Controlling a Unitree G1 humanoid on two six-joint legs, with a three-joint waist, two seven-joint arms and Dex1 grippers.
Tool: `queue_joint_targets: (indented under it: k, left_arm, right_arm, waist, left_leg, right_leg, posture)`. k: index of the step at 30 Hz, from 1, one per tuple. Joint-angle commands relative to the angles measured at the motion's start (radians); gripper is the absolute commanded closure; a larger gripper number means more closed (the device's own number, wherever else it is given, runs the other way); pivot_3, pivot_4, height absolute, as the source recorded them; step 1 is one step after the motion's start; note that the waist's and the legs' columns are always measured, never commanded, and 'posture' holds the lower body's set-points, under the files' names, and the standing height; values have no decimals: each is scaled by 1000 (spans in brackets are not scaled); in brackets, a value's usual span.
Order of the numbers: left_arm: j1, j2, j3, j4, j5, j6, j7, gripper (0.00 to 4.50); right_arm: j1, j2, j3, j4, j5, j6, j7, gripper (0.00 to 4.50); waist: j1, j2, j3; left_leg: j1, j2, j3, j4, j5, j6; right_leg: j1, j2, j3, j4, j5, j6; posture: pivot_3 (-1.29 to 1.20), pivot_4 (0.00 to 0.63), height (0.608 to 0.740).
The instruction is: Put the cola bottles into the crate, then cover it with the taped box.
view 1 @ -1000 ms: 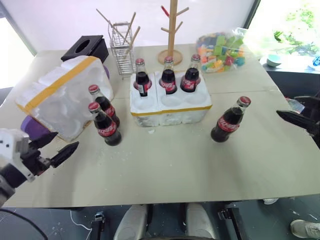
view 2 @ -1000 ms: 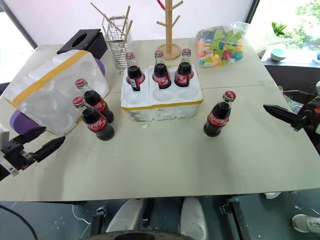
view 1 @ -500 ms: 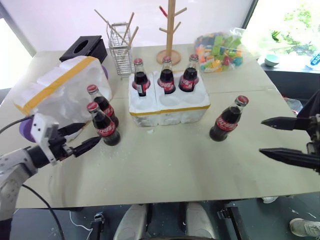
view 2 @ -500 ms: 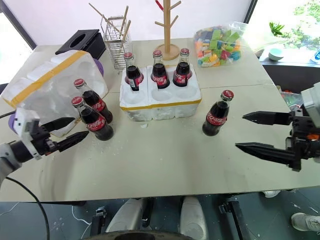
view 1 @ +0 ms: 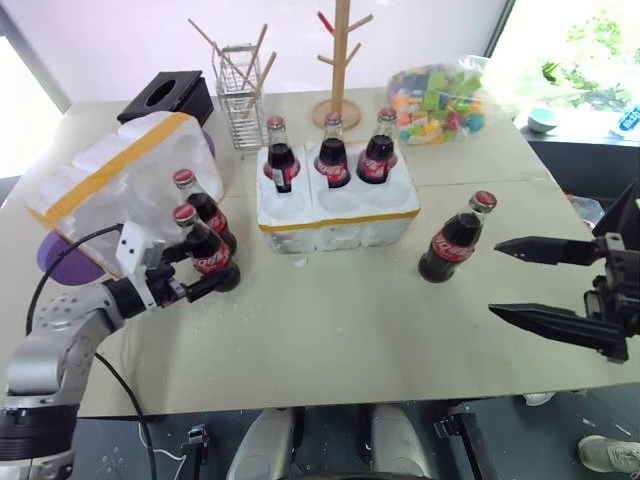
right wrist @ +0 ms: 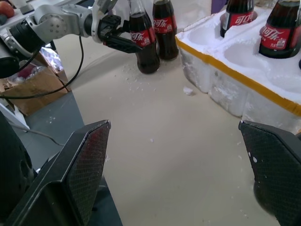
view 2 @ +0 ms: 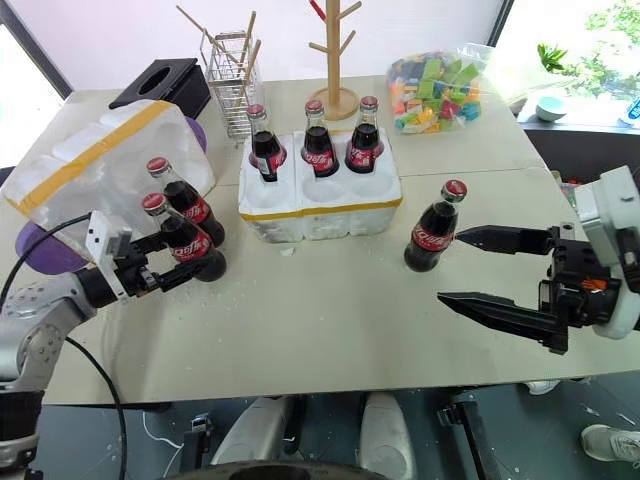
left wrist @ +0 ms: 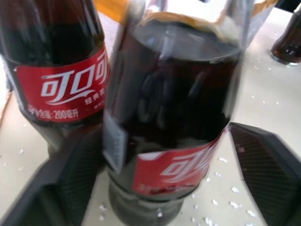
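Three cola bottles (view 1: 333,158) stand in the back wells of the crate (view 1: 340,228); its front wells hold nothing. Two more stand left of it beside the taped box (view 1: 110,185), which lies on its side. My left gripper (view 1: 205,270) is still open around the nearer bottle (left wrist: 174,117) of that pair, a finger on each side of its belly; the other bottle (view 1: 207,215) stands right behind. A lone bottle (view 1: 455,240) stands right of the crate. My right gripper (view 1: 495,278) hangs wide open just to that bottle's right, holding nothing.
Along the table's back stand a black tissue box (view 1: 168,95), a wire rack with sticks (view 1: 243,90), a wooden mug tree (view 1: 342,60) and a bag of coloured blocks (view 1: 440,100). A purple object (view 1: 60,260) lies under the taped box. White crumbs dot the tabletop.
My left gripper moved in to the front bottle of the left pair and is just starting to close around it. My right gripper swung in from the right edge toward the lone bottle, staying open.
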Motion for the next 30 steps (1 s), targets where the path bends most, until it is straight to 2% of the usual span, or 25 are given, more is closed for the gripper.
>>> queue_joint_targets:
  k: [1,7,10,12,16,19,25,28,30]
  left_arm:
    - [6,15,33,-57,-21,1,-3,1764]
    - [-4,65,42,-138,-110,95,-62,1764]
    - [-113,80,-22,-176,-110,103,-86,1764]
    - [-200,125,-58,-155,-96,104,-152,1764]
    - [-388,161,-89,-43,-132,163,-237,1764]
    - [-506,150,-149,5,-138,187,-320,1764]
    - [-709,-34,-289,61,-126,214,-334,1764]
    - [-754,-131,-344,63,-60,192,-253,1764]
    - [-777,-203,-371,69,7,194,-132,1764]
  right_arm:
    - [-14,4,9,-7,22,-29,-17,0]
    - [-27,2,53,-4,21,-54,-46,0]
    - [-41,6,90,-1,15,-70,-67,0]
    - [-47,9,99,-5,22,-72,-85,0]
    - [-49,16,98,-13,46,-70,-119,0]
    - [-37,28,95,-20,51,-69,-146,0]
    - [-25,46,90,-31,76,-68,-206,0]
    - [-14,51,81,-39,84,-68,-233,0]
    - [-2,60,70,-51,94,-68,-252,0]
  waist:
    - [0,0,0]
    - [0,-3,2]
    - [4,-5,3]
    - [17,-8,4]
    - [24,-8,5]
    - [24,-9,5]
    - [26,-12,7]
    - [26,-13,8]
    - [23,-13,8]
  left_leg:
    - [0,0,0,0,0,0]
    - [0,0,0,0,0,0]
    - [-1,0,0,0,0,0]
    - [-2,1,0,2,1,-1]
    - [-1,4,7,2,1,-1]
    - [-2,4,8,1,1,-1]
    - [-2,4,11,3,1,-1]
    - [-2,4,11,5,1,0]
    - [-2,4,12,6,1,0]
  right_leg:
    - [0,0,0,0,0,0]
    - [0,1,0,0,0,0]
    - [-1,1,0,0,0,0]
    - [0,2,-1,0,1,0]
    - [-1,2,0,0,3,-1]
    - [-1,3,0,-1,3,0]
    - [-1,2,1,-2,6,5]
    - [0,2,2,-2,7,7]
    - [0,2,3,-1,7,7]
  posture:
    - [0,150,740]
    - [0,150,740]
    - [0,150,740]
    - [0,150,740]
    - [0,150,740]
    - [0,150,740]
    - [0,150,740]
    - [0,150,740]
    - [0,150,740]
